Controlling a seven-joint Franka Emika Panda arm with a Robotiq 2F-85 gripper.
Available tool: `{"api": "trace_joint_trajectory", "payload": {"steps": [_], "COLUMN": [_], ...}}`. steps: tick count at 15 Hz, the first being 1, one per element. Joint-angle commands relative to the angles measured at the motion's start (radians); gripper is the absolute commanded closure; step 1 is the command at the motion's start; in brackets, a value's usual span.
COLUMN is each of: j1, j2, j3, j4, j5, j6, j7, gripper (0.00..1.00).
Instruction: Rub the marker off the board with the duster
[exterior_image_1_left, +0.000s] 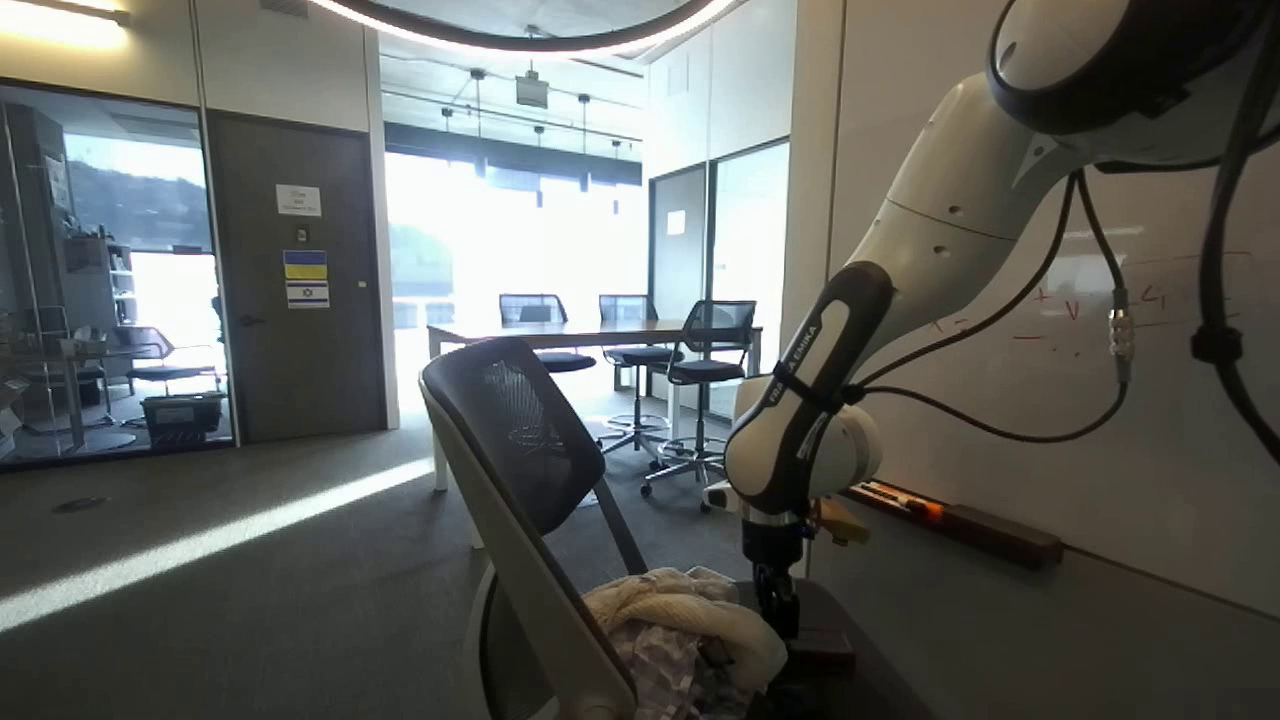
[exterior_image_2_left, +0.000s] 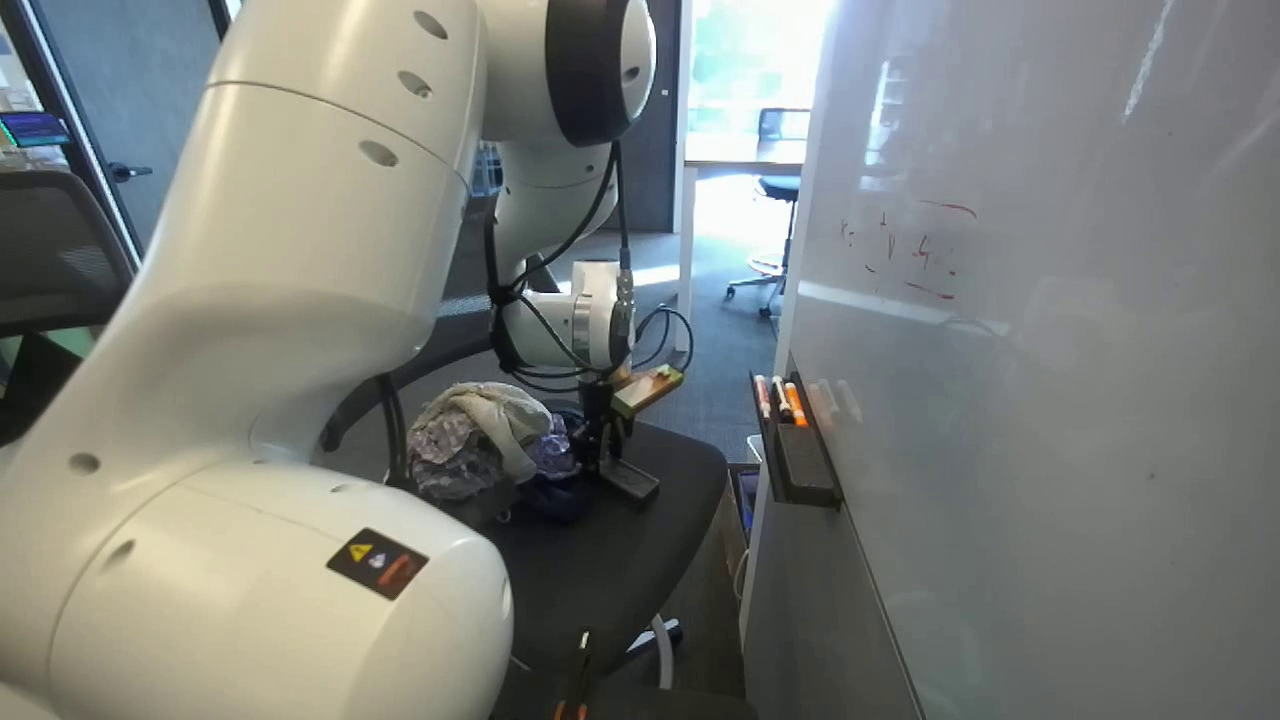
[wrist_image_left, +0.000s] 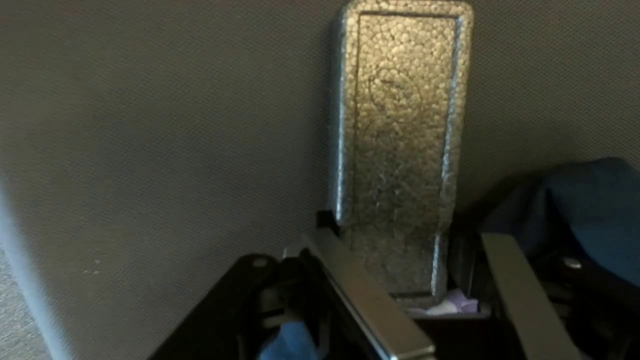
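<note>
Duster (wrist_image_left: 402, 130), likely light and firm, lies in from the chair seat's (exterior_image_2_left: 600, 570) edge nearest the board (exterior_image_2_left: 1050, 390), best pinched widthwise where the tool (wrist_image_left: 395, 240) straddles one end, whether gripping I cannot tell.

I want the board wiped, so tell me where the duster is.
The duster lies on the dark chair seat, right of the bundled cloth in an exterior view, one end between the jaws.
</note>
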Motion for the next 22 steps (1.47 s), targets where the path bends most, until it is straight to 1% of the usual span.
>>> {"api": "trace_joint_trajectory", "payload": {"steps": [1, 3, 5, 7, 8, 10, 12, 16, 19, 22], "j1": [0.051, 0.086, 0.124, 0.149, 0.168, 0.182, 0.180, 0.175, 0.166, 0.159], "j2": [-0.111, -0.168, -0.230, -0.290, -0.325, -0.393, -0.468, -0.590, -0.626, -0.649], "j3": [-0.082, -0.141, -0.200, -0.238, -0.263, -0.280, -0.273, -0.226, -0.191, -0.172], "j4": [-0.044, -0.051, -0.058, -0.064, -0.069, -0.080, -0.099, -0.124, -0.128, -0.131], "j5": [-0.061, -0.117, -0.188, -0.272, -0.335, -0.435, -0.524, -0.646, -0.717, -0.765], "j6": [0.018, -0.016, -0.049, -0.086, -0.107, -0.171, -0.254, -0.465, -0.594, -0.709], "j7": [0.075, 0.154, 0.267, 0.375, 0.452, 0.581, 0.708, 0.932, 1.086, 1.218], "gripper": [0.69, 0.69, 0.69, 0.69, 0.69, 0.69, 0.69, 0.69, 0.69, 0.69]}}
